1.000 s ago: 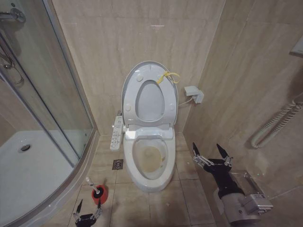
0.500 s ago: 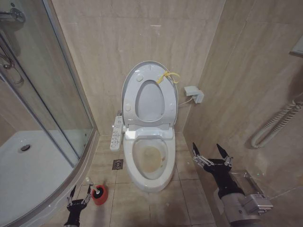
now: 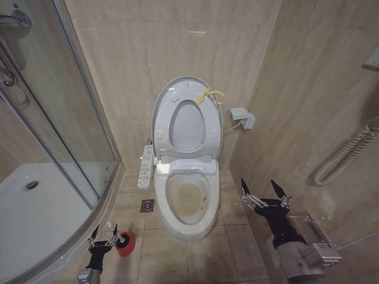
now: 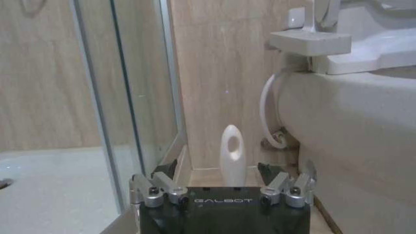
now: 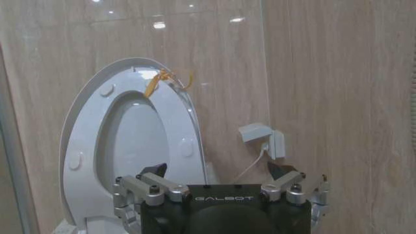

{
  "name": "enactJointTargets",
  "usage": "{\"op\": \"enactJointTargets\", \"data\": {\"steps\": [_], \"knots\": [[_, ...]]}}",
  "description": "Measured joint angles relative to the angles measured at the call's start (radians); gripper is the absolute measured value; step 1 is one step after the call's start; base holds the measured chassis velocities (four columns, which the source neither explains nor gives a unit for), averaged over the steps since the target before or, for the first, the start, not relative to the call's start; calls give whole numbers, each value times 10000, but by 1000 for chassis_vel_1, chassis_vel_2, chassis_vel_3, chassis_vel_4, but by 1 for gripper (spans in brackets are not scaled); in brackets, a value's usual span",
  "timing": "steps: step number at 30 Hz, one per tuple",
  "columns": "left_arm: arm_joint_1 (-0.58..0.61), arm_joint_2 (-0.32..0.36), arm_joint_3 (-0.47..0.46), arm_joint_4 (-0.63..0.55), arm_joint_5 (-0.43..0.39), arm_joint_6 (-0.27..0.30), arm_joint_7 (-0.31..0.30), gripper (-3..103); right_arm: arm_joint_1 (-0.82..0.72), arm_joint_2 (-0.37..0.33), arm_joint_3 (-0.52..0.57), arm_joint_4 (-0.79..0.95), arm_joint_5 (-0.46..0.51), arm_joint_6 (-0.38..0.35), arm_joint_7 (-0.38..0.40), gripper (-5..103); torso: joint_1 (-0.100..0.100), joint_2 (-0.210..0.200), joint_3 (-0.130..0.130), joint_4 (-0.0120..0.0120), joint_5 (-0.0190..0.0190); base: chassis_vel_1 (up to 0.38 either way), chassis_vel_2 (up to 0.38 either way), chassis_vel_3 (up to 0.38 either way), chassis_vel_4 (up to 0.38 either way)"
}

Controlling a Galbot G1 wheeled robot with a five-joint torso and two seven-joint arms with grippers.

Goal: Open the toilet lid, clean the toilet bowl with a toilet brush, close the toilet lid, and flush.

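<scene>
Down low by the floor, the left gripper [image 3: 103, 232] has its two black fingers spread wide apart and holds nothing. It sits just beside the small red round holder cup [image 3: 125, 245], where the toilet brush [image 3: 120, 239] stands with its black round head in the cup. In the left wrist view, the brush's slim pale handle with a rounded knob [image 4: 231, 153] stands upright between the open fingers, which do not squeeze it. The glass shower door [image 4: 123, 92] is on one side of it and the white ceramic toilet bowl [image 4: 351, 122] is on the other. The right gripper [image 3: 265, 190] waits to the right of the bowl, near the tan tiled wall [image 3: 308, 106], with its fingers open and empty too. The big shiny white oval toilet lid [image 3: 186, 89] stands up against the back wall, with a yellow cord loop [image 3: 210, 96] at its top edge. The white ring seat [image 3: 188, 127] is up as well. The bowl [image 3: 187, 204] has a yellowish-brown stain inside.
</scene>
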Motion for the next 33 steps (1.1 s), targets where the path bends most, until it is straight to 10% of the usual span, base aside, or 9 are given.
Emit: {"op": "enactJointTargets", "data": {"steps": [17, 18, 23, 24, 31, 33], "knots": [[-973, 4, 173, 1065, 255, -390, 236, 96, 0, 0, 0, -1, 0, 0, 0, 100, 0, 0, 0, 0, 1, 0, 0, 0, 0], [-993, 1, 178, 1082, 255, -402, 253, 70, 0, 0, 0, 0, 0, 0, 0, 100, 0, 0, 0, 0, 1, 0, 0, 0, 0], [-1023, -58, 160, 1132, 246, -436, 326, 70, 0, 0, 0, 0, 0, 0, 0, 100, 0, 0, 0, 0, 1, 0, 0, 0, 0], [-1022, -83, 158, 1168, 244, -459, 326, 43, 0, 0, 0, 0, 0, 0, 0, 100, 0, 0, 0, 0, 1, 0, 0, 0, 0], [-930, -200, 147, 1290, 239, -573, 239, 43, 0, 0, 0, 0, 1, 0, 0, 100, 0, 0, 0, 0, 0, 0, 0, 0, 0], [-915, -215, 142, 1290, 239, -586, 205, 26, 0, 0, 0, 0, 0, 0, 0, 100, 0, 0, -1, 0, 2, 0, 0, 0, 0]]}}
